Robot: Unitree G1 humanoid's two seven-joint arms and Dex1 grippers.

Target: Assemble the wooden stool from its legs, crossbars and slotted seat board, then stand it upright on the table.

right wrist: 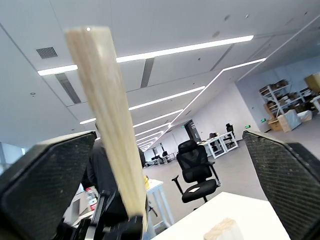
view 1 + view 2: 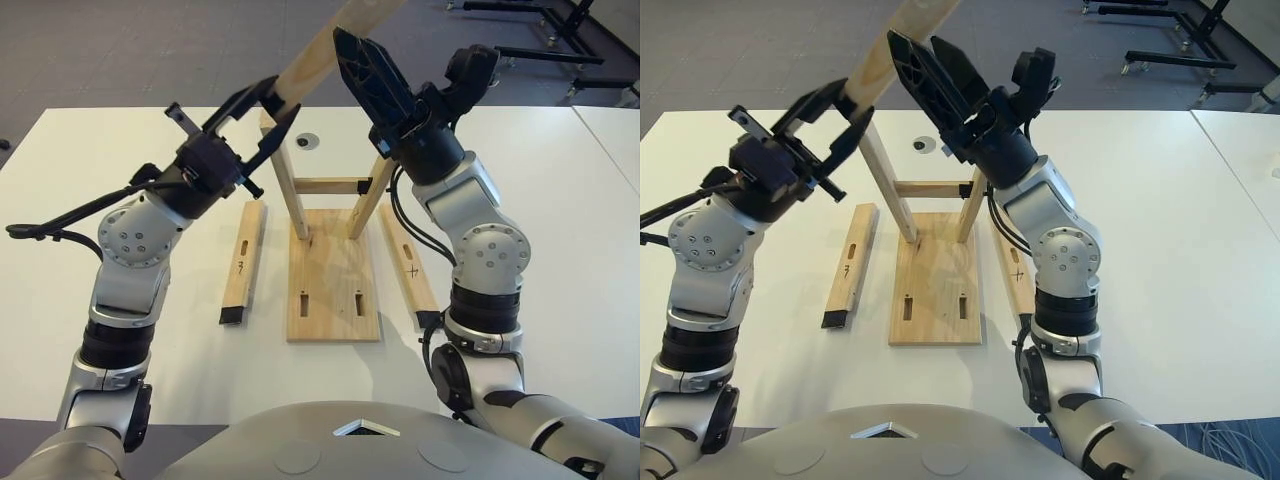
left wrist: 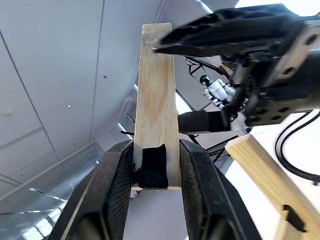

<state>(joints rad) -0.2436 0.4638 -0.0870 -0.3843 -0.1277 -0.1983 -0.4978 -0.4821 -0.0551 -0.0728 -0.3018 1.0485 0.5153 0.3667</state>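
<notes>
Left hand point(image 2: 272, 108) with crossbar point(image 2: 322, 48) above table point(image 2: 560, 200)

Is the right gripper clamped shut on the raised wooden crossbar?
No, the right gripper stands wide open; only the left gripper clamps the crossbar.

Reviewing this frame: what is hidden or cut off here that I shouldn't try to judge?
The raised crossbar: top end cut off by the upper edge in both eye views.
The loose bar on the robot's right: partly hidden behind the right arm in the eye views.
The right gripper: jaws open around the crossbar; whether a finger touches it is unclear in the right wrist view.
</notes>
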